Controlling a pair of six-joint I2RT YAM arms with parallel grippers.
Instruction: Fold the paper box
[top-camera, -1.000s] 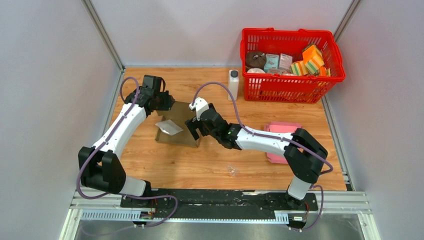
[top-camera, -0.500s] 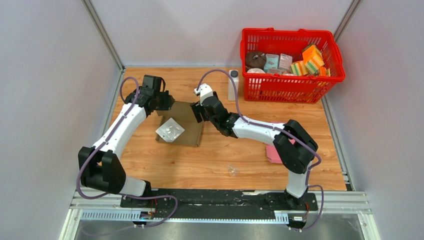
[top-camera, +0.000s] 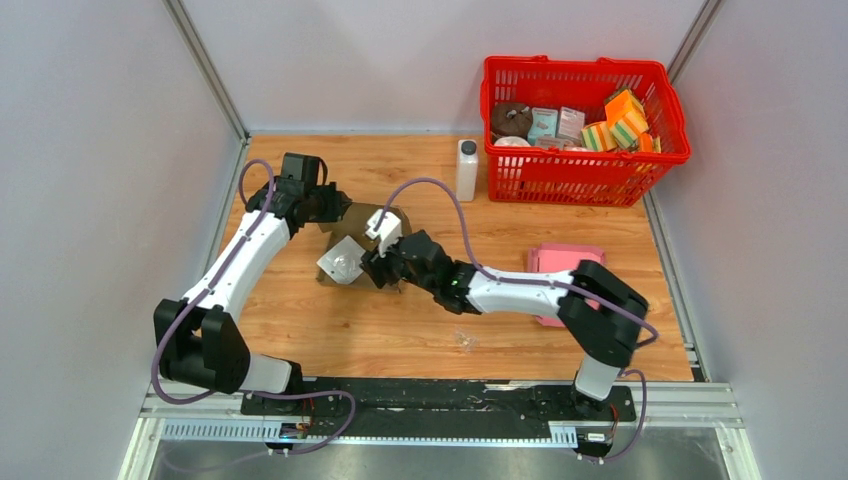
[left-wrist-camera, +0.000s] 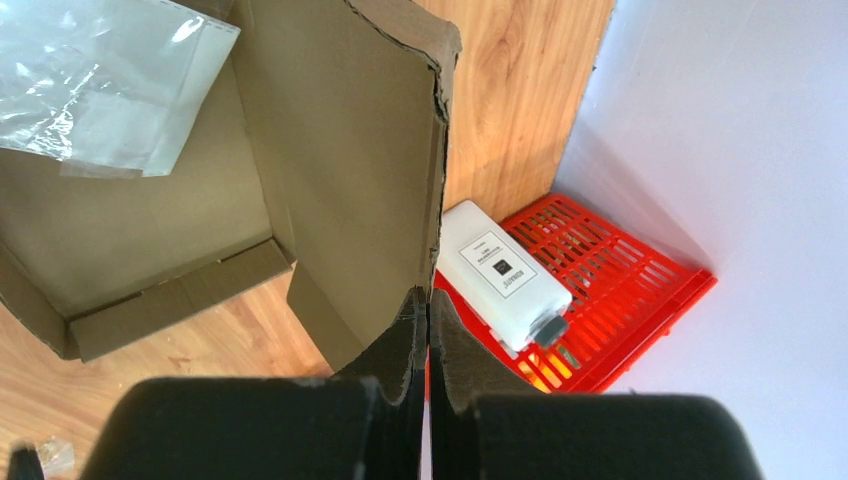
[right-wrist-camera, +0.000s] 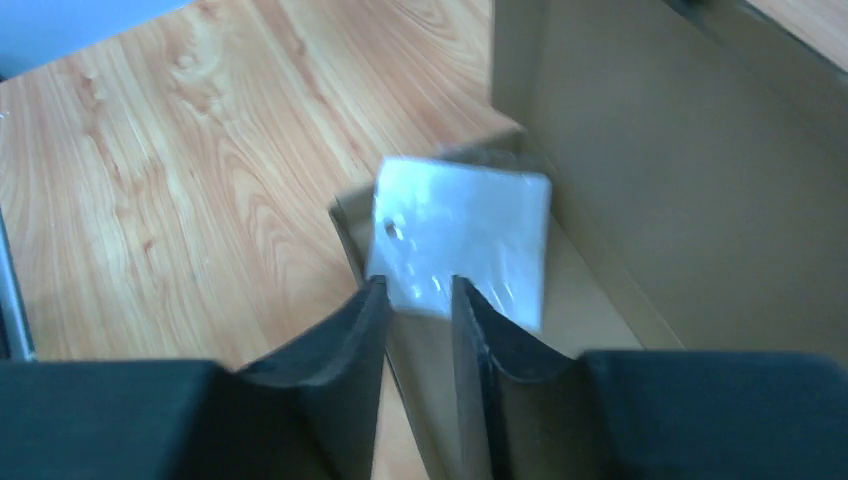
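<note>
Both of my hands are at the paper box, which lies open on the left half of the tabletop, nearer the far edge than the near one. My left hand is pinched fully closed on the torn edge of one tall flap at the box's far-left corner, holding that flap upright. My right hand reaches in from the right and is held well above the tabletop, over the box's near side. Its fingers are only partway apart, and the blur in the wrist view makes it hard to say whether either pad touches the thin cardboard wall.

A clear plastic bag lies loose inside the box, beyond and below my right fingertips. A white bottle stands near the far edge of the tabletop, just beside a red basket of packets at the far-right corner. A pink sheet lies flat toward the right edge, partly under my right arm.
</note>
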